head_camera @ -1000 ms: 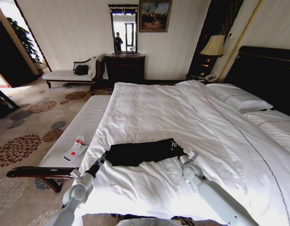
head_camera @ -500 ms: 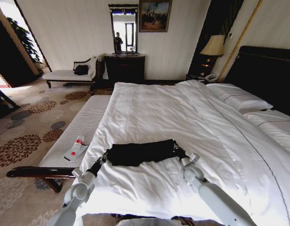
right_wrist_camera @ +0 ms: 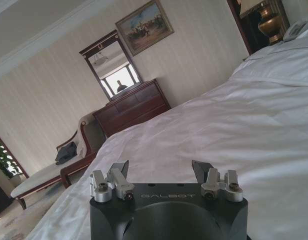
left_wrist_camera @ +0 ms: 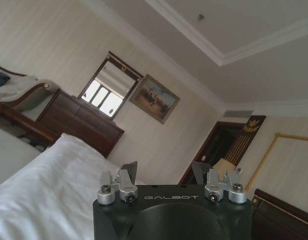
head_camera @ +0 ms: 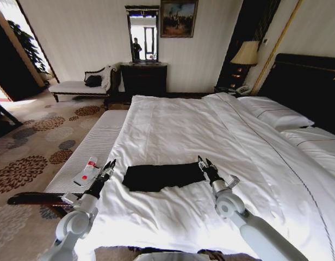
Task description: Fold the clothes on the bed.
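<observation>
Black T-shirt [head_camera: 162, 176] folded on white bed [head_camera: 211, 130].

Black T-shirt [head_camera: 162, 176]; white bed [head_camera: 211, 130]; white striped bench [head_camera: 91, 147]; brown floral-patterned carpet [head_camera: 26, 157].

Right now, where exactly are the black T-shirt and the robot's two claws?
black T-shirt [head_camera: 163, 176], head view: middle of the folded cloth on the bed.
left gripper [head_camera: 109, 165], head view: between its open fingertips, beside the shirt.
right gripper [head_camera: 203, 161], head view: between its open fingertips, at the shirt's other end.
</observation>
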